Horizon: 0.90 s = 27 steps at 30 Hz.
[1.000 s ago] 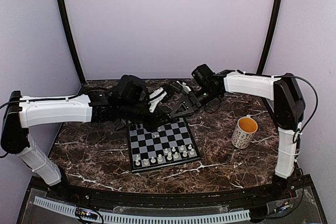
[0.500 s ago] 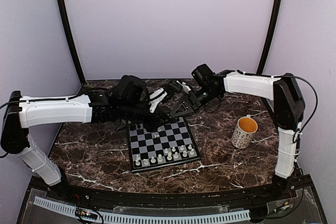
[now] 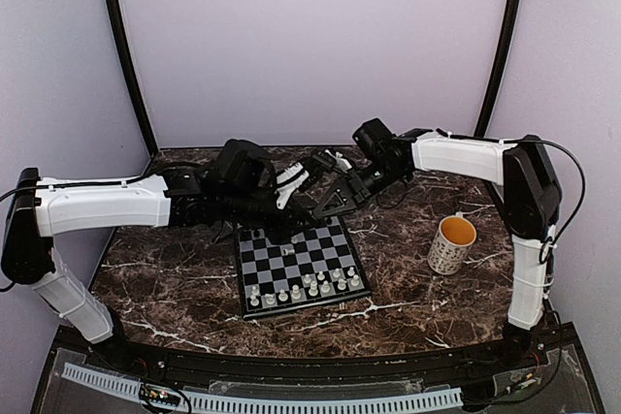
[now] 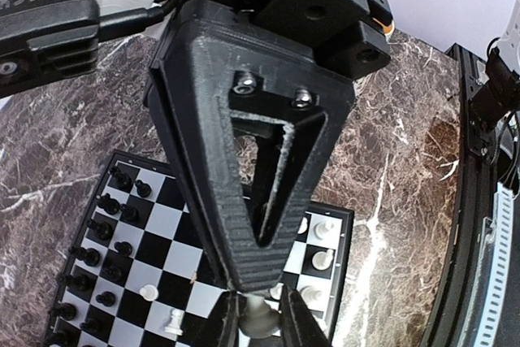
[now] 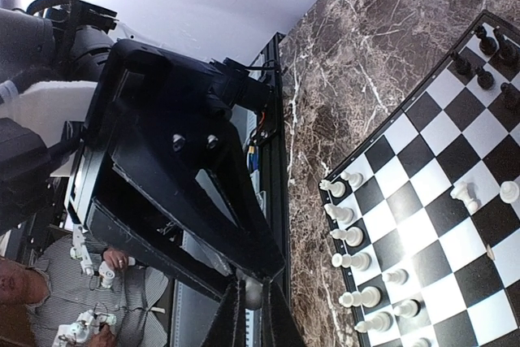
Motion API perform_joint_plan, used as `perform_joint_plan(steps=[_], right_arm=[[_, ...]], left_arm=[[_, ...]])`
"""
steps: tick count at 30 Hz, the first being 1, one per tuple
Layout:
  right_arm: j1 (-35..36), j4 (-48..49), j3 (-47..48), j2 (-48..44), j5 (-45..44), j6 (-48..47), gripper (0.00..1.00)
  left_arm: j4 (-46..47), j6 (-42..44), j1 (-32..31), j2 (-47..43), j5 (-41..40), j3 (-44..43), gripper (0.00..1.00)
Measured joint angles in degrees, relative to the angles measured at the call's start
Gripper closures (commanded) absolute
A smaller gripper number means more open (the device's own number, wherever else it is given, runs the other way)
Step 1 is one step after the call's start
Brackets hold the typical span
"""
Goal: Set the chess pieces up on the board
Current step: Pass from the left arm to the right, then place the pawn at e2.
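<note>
**Mid-air handoff over the board, both grippers on one piece**

We're looking at the right gripper (image 5: 253, 314) clenching down on a white piece (image 4: 258, 317), up in the air over the far edge of the board (image 3: 291, 257). The left gripper (image 4: 260, 332) is sitting with a finger on each side of that same piece. We're honestly not able to tell whether it's squeezing or letting go.

The board is lying in the middle of the bench (image 3: 175, 278), with the mug (image 3: 452, 244) standing well off toward the right edge. The other white pieces (image 3: 301, 290) are lining the board's near edge, and the black pieces (image 4: 106, 201) are filling the opposite edge. Two white strays (image 4: 148, 290) are sitting on middle squares, one upright and one on its side.

Handling-wise, we're guessing this thing is super light, hard and smooth, so it's likely squirting out or twisting if the pinch is off-centre. We're thinking the best hold is around the narrow body just under the head. That's leaving the base free to go down flat on its square. With such a small base it's probably tipping at the slightest nudge and taking neighbours with it.

Versus a second ago, almost nothing is changing from the top. Both arms are hanging in the same spot, and the board and mug aren't budging. The main difference we're noticing is the right jaws having pinched in.
</note>
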<state>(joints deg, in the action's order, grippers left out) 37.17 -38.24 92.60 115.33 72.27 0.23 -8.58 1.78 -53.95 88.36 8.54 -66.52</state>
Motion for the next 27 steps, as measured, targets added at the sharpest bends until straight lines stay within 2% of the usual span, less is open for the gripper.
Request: perform_joint_plan(steps=[1,2,4,10,14,19,22,27], right_arm=[[0.04,-0.7,0.61,0.07,-0.61,-0.63,1.0],[0.09,-1.16,1.14,0.11,-1.33,-1.31,1.0],[0.28,-2.56,2.49,0.24,-3.37,-2.89,1.0],[0.42,-5.55,4.61,0.24,-10.6,-7.08,1.0],[0.46,-7.63,6.08,0.24,-16.87,-10.05,1.0],[1.49,-9.4,8.72,0.24,-26.1,-14.08,1.0],[3.93,-9.79,9.4,0.24,-32.52,-16.59,1.0],[10.21,-10.47,9.53,0.28,-42.36,-20.65,1.0]], left_arm=[[0.04,0.28,0.02,0.0,-0.04,0.0,0.67],[0.13,0.42,0.0,0.0,-0.02,0.0,0.57],[0.13,0.92,-0.04,0.0,0.0,0.0,0.49],[-2.21,1.49,-0.17,-1.53,-0.5,0.13,0.45],[-4.72,2.01,-0.22,-7.21,-2.4,1.05,0.41],[-2.86,2.64,0.55,-18.14,-11.98,3.43,0.32],[-0.2,1.51,5.2,-21.53,-15.54,4.02,0.3],[3.13,-3.96,16.37,-20.33,-18.82,4.07,0.3]])
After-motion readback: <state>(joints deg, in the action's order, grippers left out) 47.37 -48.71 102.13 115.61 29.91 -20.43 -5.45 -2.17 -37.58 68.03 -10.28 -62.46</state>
